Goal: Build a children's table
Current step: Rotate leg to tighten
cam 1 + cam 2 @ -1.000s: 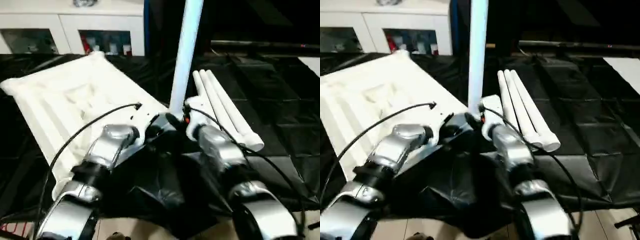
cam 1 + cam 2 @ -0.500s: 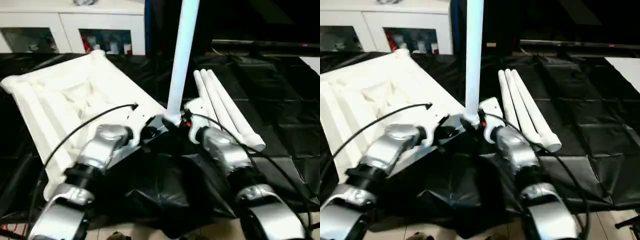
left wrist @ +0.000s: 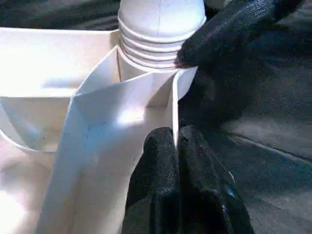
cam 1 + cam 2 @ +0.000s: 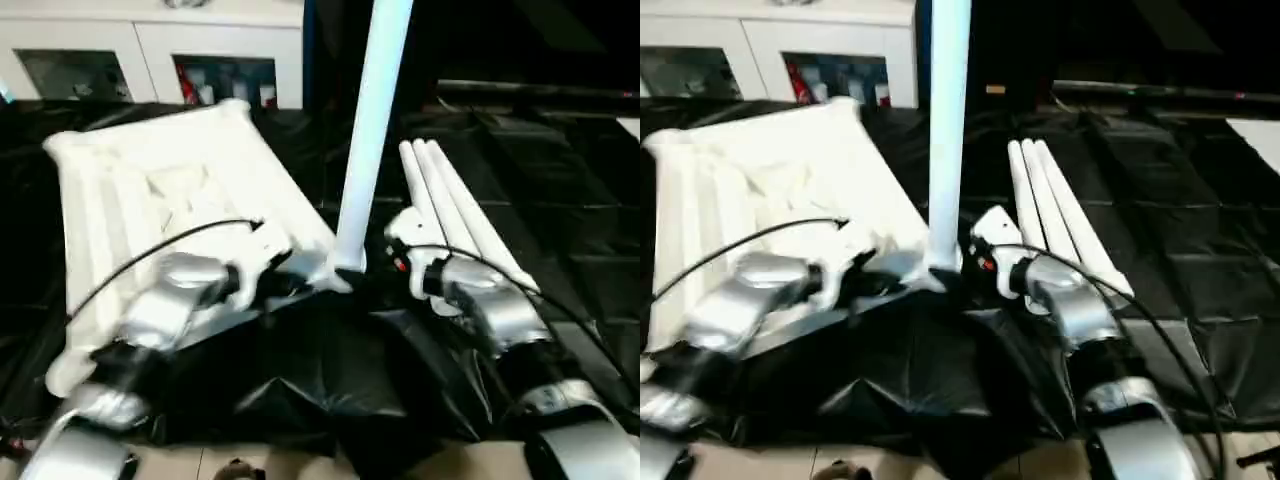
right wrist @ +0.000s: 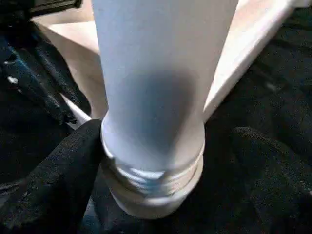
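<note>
The white tabletop lies ribbed side up on black sheeting. One white leg stands nearly upright at its near right corner socket, its threaded end at the socket's mouth. My left gripper is shut on the thin rim wall beside that socket. My right gripper has opened around the leg's base; one finger touches it and the other finger stands clear of it. Three more legs lie side by side to the right.
A white cabinet with glass doors stands behind the work surface. Crumpled black sheeting bulges at the near edge between my forearms. A cable arcs over my left forearm.
The tabletop has turned a little, its far end swinging right. My forearms have spread apart. The leg stays upright between the right gripper's opened fingers. The camera has shifted slightly.
</note>
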Tool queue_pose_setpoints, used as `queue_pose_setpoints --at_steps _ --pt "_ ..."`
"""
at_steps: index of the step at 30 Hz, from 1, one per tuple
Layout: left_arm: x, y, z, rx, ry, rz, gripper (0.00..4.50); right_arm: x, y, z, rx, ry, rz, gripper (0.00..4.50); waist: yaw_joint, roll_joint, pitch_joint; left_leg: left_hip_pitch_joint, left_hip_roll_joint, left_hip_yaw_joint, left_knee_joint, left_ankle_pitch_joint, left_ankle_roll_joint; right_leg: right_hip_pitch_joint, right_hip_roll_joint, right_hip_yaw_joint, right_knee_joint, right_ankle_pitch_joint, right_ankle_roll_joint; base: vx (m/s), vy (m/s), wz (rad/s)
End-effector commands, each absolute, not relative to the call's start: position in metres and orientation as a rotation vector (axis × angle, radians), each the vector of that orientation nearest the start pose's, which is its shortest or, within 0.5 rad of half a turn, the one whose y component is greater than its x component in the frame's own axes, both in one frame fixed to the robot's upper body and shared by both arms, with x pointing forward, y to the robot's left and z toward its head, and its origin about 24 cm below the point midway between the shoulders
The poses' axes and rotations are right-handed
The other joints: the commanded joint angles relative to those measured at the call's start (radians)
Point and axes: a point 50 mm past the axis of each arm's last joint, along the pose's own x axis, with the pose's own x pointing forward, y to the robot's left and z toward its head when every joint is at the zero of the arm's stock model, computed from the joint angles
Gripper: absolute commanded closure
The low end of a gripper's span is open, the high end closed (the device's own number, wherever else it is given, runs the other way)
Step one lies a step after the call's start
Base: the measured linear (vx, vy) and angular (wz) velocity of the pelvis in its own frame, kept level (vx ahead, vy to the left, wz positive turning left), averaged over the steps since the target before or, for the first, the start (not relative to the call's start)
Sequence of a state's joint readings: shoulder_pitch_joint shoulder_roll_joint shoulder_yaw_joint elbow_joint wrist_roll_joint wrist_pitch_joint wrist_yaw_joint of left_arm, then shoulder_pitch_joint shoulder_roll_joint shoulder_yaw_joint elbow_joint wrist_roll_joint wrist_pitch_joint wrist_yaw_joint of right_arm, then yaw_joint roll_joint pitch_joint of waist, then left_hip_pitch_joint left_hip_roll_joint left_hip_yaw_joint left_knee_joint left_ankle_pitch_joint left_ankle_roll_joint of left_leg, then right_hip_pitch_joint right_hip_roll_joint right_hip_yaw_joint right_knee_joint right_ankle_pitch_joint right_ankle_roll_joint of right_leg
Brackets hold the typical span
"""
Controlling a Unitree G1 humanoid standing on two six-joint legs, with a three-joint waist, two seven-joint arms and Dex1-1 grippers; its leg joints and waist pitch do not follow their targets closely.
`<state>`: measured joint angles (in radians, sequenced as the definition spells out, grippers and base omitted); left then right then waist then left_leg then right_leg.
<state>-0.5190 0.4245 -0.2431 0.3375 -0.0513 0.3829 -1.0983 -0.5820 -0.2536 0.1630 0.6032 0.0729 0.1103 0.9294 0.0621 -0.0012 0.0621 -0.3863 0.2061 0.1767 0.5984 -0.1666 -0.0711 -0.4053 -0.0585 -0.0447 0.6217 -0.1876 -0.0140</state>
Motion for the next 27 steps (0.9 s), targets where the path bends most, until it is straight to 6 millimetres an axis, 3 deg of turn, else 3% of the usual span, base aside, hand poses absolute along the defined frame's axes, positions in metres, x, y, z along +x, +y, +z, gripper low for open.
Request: queue_pose_setpoints --at_steps 1,6,19,25,27 --pt "0.307 0.132 0.08 0.305 0.411 -1.269 4.5 0.33 -0.123 0.058 -0.194 0.283 1.052 0.07 -0.005 0.005 -0.071 0.025 0.024 -0.003 -0.07 -0.225 0.018 0.047 -0.066 0.041 -0.073 -0.165 -0.232 0.0 0.0 0.0" --pt "0.305 0.132 0.08 0.303 0.416 -1.28 4.5 0.328 -0.118 0.055 -0.182 0.291 1.067 0.07 -0.005 0.004 -0.073 0.022 0.023 -0.003 -0.07 -0.211 0.016 0.049 -0.067 0.041 -0.071 -0.15 -0.231 0.0 0.0 0.0" --pt "0.305 0.131 0.078 0.307 0.42 -1.267 4.5 0.327 -0.11 0.051 -0.136 0.291 1.07 1.21 -0.006 0.006 -0.074 0.023 0.022 -0.003 -0.068 -0.196 0.018 0.049 -0.066 0.04 -0.068 -0.123 -0.235 0.0 0.0 0.0" --pt "0.315 0.126 0.077 0.306 0.407 -1.171 4.5 0.329 -0.101 0.045 -0.093 0.288 0.987 1.65 -0.008 0.007 -0.074 0.022 0.022 -0.003 -0.069 -0.198 0.008 0.05 -0.067 0.041 -0.069 -0.131 -0.233 0.0 0.0 0.0" --pt "0.328 0.118 0.077 0.296 0.393 -1.04 4.5 0.336 -0.091 0.038 -0.062 0.301 0.837 1.72 -0.01 0.01 -0.074 0.022 0.021 -0.003 -0.069 -0.201 0.002 0.048 -0.067 0.042 -0.069 -0.136 -0.231 0.0 0.0 0.0"
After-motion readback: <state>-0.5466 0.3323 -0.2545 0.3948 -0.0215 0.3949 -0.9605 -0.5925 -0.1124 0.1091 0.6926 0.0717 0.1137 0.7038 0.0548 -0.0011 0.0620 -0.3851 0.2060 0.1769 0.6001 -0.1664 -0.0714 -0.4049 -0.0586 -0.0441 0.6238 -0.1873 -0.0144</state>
